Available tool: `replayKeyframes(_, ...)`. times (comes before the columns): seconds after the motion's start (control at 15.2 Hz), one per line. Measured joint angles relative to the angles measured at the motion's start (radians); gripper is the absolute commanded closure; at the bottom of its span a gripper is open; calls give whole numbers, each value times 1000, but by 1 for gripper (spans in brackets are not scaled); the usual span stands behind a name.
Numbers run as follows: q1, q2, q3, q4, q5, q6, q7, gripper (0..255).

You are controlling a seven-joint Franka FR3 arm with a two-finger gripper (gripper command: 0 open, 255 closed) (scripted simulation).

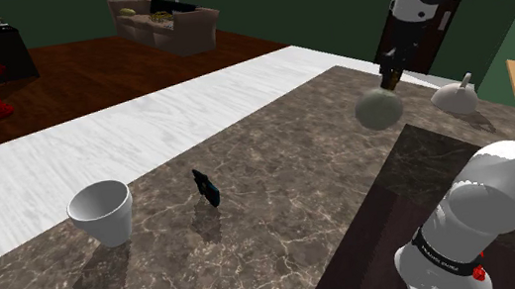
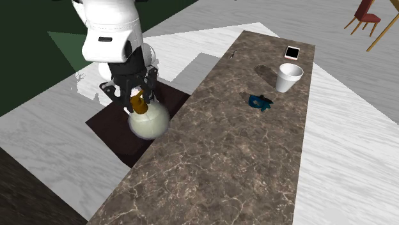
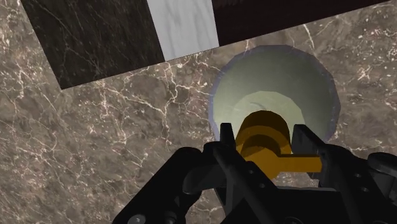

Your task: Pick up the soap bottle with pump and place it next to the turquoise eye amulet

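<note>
The soap bottle (image 1: 378, 108) is a round, pale body with a gold pump (image 2: 138, 102). My gripper (image 1: 390, 79) is shut on the pump from above, and the bottle hangs under it near the counter's edge by the stand. In the wrist view the fingers (image 3: 227, 137) clasp the gold pump (image 3: 263, 136), with the pale body (image 3: 273, 86) below over the marble. The gripper (image 2: 136, 96) and bottle (image 2: 149, 120) sit at the second exterior view's left. The turquoise eye amulet (image 1: 208, 187) (image 2: 259, 101) lies mid-counter, well apart from the bottle.
A white cup (image 1: 102, 212) (image 2: 289, 77) stands on the brown marble counter (image 1: 281, 196) beyond the amulet. A white spouted vessel (image 1: 454, 96) sits near the bottle. A phone (image 2: 293, 52) lies at the counter's far end. The dark stand top (image 1: 377, 244) adjoins the counter.
</note>
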Motion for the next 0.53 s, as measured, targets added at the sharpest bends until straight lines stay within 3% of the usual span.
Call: replayKeyframes(0.53, 7, 26, 16, 124, 16, -98, -13, 255)
